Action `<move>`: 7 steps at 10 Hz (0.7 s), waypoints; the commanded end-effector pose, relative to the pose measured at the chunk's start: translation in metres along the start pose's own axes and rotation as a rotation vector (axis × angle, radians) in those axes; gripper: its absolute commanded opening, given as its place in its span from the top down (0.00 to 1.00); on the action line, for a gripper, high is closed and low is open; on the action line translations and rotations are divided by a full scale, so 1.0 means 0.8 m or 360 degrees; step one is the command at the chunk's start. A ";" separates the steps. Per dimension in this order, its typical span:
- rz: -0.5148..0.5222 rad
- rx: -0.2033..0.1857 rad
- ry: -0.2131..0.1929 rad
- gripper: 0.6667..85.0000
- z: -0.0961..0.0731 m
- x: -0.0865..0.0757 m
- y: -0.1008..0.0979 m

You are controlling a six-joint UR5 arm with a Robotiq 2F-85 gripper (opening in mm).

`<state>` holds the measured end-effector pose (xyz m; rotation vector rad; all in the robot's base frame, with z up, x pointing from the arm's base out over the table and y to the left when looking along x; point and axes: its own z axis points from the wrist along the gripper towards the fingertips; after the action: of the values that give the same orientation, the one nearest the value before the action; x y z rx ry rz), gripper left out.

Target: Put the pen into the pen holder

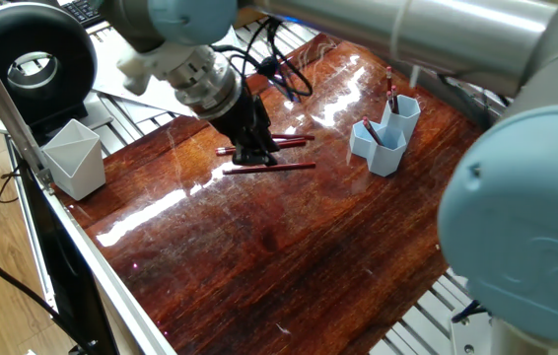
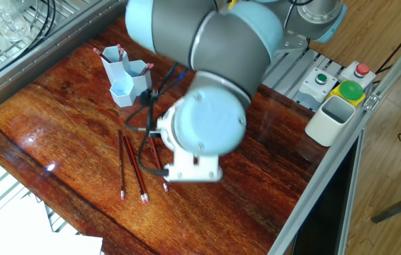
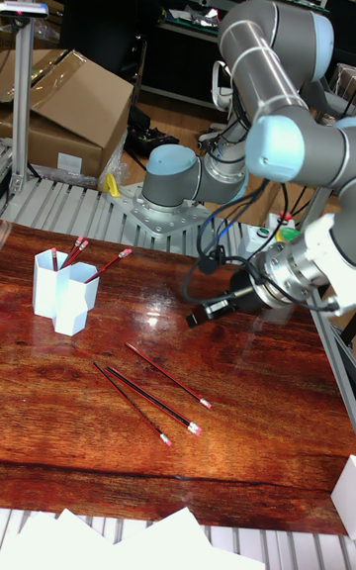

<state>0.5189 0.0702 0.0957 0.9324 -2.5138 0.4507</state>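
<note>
The arm reaches across the tabletop [image 3: 59,412] from its base beyond the far edge, elbow raised, forearm and wrist angled downward. The wrist is tilted, not vertical. The end effector [image 1: 252,151] [image 3: 201,314] points obliquely down, low over the middle of the tabletop. Its dark fingers sit close together; their exact separation cannot be determined.

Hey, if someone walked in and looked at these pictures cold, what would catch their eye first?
Probably the big grey-and-blue arm looming over the glossy red-brown table, its gripper down by three red pencils lying loose mid-table. Next, the light blue pen holder near the far edge, with red pencils already standing in it.
</note>
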 end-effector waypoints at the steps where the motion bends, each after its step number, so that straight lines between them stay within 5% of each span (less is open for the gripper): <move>1: -0.0078 0.0011 0.0053 0.63 -0.002 0.000 0.001; 7: -0.0117 0.0106 0.0071 0.61 -0.001 -0.007 -0.019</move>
<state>0.5264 0.0638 0.0977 1.0142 -2.4420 0.5057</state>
